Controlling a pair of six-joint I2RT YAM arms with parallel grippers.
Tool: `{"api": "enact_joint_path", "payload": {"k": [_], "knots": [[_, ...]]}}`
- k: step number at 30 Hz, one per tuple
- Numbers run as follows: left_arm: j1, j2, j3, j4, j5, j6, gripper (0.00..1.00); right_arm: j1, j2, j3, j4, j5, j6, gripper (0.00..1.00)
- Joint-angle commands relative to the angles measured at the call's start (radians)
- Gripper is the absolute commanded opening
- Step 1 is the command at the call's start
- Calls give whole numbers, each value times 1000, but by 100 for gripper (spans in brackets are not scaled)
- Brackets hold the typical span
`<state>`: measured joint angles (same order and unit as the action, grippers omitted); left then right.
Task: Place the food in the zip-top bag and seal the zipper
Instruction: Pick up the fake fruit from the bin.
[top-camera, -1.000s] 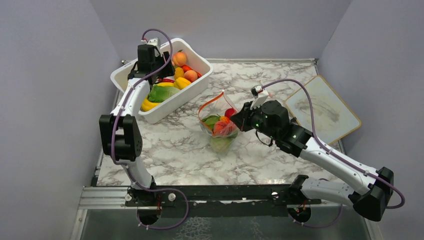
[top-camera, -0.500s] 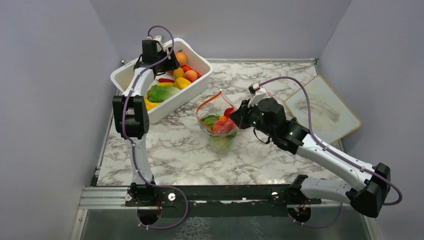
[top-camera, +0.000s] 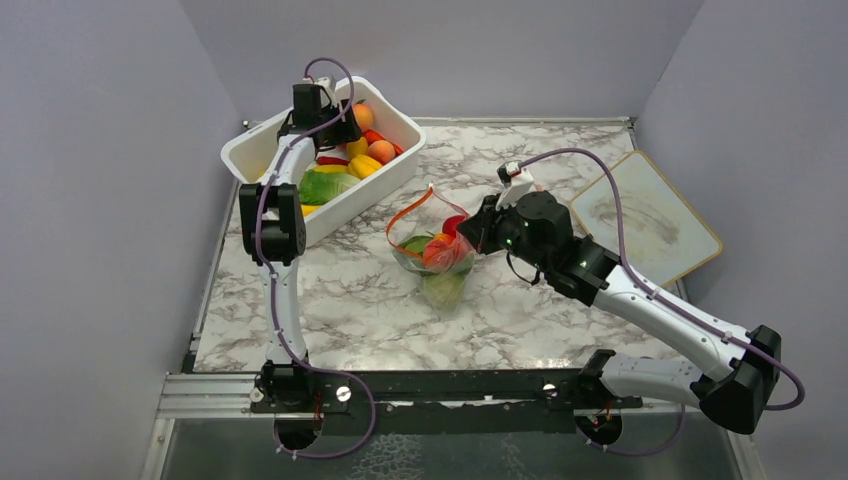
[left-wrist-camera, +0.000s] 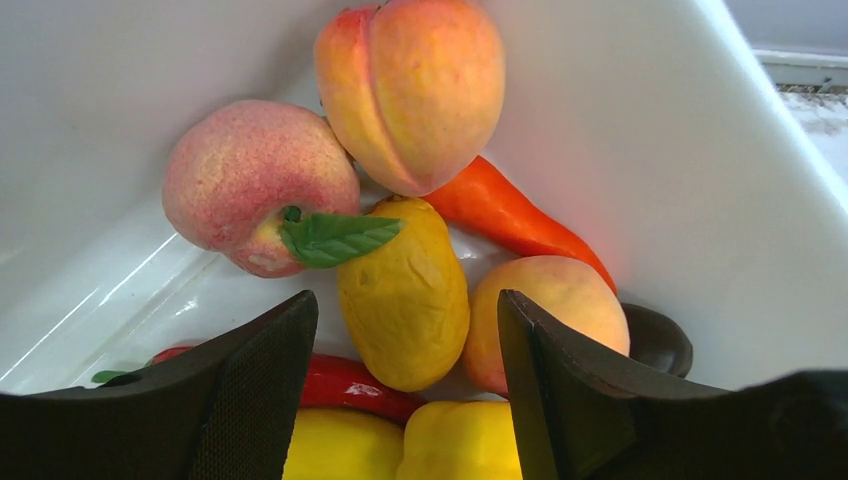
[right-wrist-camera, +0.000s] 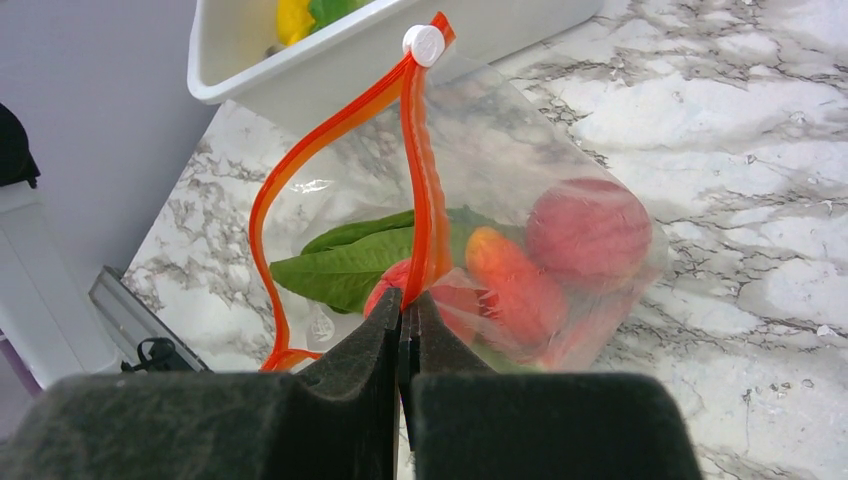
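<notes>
Open clear zip-top bag (right-wrist-camera: 520, 130), food (right-wrist-camera: 588, 232) inside, zipper (right-wrist-camera: 418, 180) unsealed

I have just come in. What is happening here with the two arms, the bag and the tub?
The right arm has its jaws shut on the orange-red zipper strip of the clear thin plastic bag, whose mouth is open. The bag holds a green leafy piece and reddish fruits. The left arm reaches into the white rectangular plastic tub, jaws open over a yellow-orange oval fruit lying among peaches. Much food is not yet bagged, and the zipper is unsealed.
</notes>
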<state>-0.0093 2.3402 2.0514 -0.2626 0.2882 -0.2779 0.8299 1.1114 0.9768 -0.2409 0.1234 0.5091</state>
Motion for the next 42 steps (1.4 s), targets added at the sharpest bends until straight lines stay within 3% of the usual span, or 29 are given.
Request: {"api": "enact_joint_path", "payload": {"k": [1, 12, 19, 25, 42], "knots": [[-7, 55, 38, 9, 32, -7, 68, 3, -2, 33, 10, 31, -16, 1], [-29, 104, 33, 17, -5, 13, 61, 3, 45, 44, 38, 22, -21, 1], [-32, 88, 27, 11, -13, 55, 34, 3, 31, 30, 32, 27, 3, 1], [-31, 41, -10, 11, -7, 55, 26, 3, 2, 18, 10, 25, 7, 1], [-31, -225, -188, 90, 25, 7, 22, 3, -61, -42, 27, -2, 28, 1]]}}
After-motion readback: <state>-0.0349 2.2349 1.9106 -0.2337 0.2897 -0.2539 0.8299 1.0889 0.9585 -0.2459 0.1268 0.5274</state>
